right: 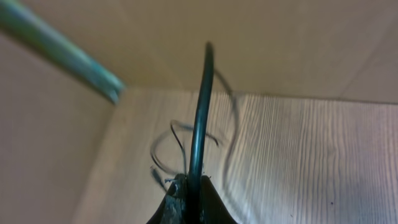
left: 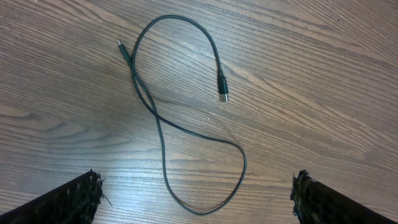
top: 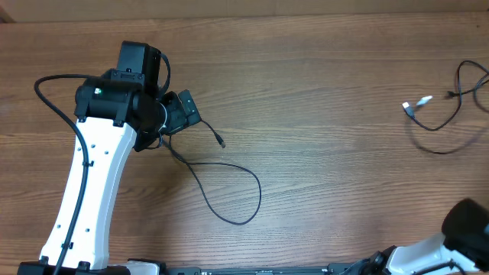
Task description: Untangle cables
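Observation:
One thin black cable (top: 243, 186) lies in a loose loop on the wooden table left of centre, one plug end (top: 221, 142) free. From the left wrist it reads as a figure-eight cable (left: 159, 127) with a plug (left: 223, 92) at the right. My left gripper (left: 199, 202) hangs open above its lower loop, touching nothing; in the overhead view the left gripper (top: 183, 113) is by the cable's upper left end. A second cable (top: 442, 114) with a pale plug (top: 416, 105) lies far right. My right gripper (right: 193, 186) is shut on a black cable (right: 201, 106) rising from its jaws.
The left arm (top: 88, 179), white with a black wire, crosses the left of the table. Part of the right arm (top: 464, 229) shows at the bottom right corner. In the right wrist view, plain tan floor shows past the table's edge and blurred strands (right: 166, 149) lie beyond the gripper.

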`<state>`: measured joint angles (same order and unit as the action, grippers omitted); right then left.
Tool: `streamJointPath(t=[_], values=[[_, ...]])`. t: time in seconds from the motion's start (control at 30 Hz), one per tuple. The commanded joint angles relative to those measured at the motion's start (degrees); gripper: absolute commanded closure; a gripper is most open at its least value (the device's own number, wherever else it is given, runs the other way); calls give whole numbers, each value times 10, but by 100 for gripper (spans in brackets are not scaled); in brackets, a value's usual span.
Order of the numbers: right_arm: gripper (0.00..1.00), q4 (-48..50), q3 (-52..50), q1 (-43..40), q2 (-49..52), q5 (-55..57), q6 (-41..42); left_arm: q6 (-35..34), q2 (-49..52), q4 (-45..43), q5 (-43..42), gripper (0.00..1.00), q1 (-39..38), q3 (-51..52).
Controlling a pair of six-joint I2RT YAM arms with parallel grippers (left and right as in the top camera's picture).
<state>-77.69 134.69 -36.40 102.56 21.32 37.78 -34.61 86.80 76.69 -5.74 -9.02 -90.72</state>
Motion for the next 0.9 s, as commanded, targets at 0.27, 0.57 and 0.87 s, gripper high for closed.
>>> streamJointPath(t=[0.27,0.57,0.87], values=[[96,-73,-32,-3,2,59,94,-7,2,-1,4,1,-4,-4],[96,-104,-82,-3,2,77,160,-7,2,-1,4,1,-4,-4],[94,-99,-130,-3,2,83,182,-7,2,-1,4,1,-4,-4]])
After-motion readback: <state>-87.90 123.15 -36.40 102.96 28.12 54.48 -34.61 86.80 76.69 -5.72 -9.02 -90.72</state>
